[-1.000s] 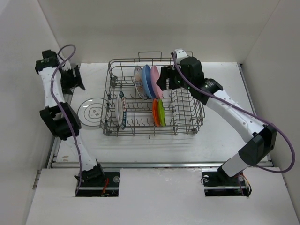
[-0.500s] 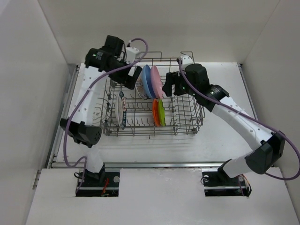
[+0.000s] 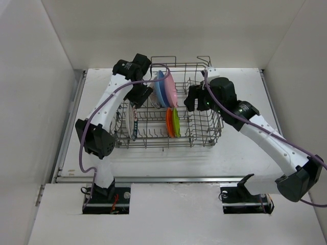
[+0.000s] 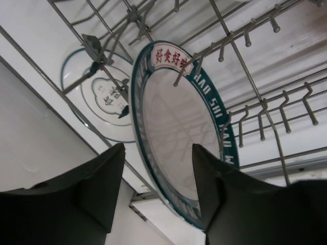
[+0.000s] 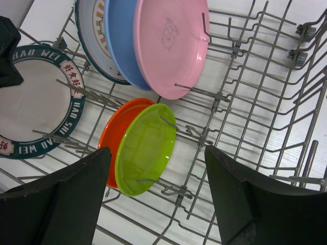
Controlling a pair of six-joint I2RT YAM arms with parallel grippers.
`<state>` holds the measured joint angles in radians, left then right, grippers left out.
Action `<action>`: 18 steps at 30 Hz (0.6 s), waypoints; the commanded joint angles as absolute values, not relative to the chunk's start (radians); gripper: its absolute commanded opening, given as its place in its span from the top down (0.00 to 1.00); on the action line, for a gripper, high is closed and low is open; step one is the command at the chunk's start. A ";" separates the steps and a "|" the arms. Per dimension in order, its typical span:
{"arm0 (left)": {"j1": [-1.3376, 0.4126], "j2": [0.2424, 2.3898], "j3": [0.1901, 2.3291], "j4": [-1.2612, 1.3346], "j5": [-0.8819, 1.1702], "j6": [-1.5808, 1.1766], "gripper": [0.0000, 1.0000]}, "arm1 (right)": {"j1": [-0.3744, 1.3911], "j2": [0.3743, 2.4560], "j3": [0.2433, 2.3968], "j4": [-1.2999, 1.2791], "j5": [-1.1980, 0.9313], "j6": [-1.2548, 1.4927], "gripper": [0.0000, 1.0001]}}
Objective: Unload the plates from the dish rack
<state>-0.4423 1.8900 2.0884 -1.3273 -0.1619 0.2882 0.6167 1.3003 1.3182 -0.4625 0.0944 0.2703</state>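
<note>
Teal-rimmed plate point(image 4: 176, 115) framed between parted left gripper point(image 4: 158, 149) fingers | right gripper point(image 5: 157, 151) also spread, empty | stiff, slick, breakable: best pinched at rim

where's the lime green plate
Top view: the lime-green plate stands on edge in the dish rack, just right of the orange plate and lower in frame than the pink plate.

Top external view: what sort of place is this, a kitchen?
Probably a lab test cell: bare white walls box in a white table holding the dish rack of plates.
</note>
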 commanded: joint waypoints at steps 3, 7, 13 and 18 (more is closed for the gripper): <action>-0.434 1.879 2.045 -1.413 -0.141 0.276 0.66 | 0.623 1.269 1.295 -0.443 0.117 0.293 0.21; -0.414 1.902 2.077 -1.437 -0.072 0.242 1.00 | 0.623 1.235 1.217 -0.390 0.171 0.320 0.21; -0.405 1.892 2.127 -1.437 -0.051 0.232 1.00 | 0.623 1.223 1.195 -0.397 0.216 0.350 0.21; -0.417 1.847 2.239 -1.376 -0.187 0.232 1.00 | 0.623 1.233 1.216 -0.397 0.216 0.350 0.21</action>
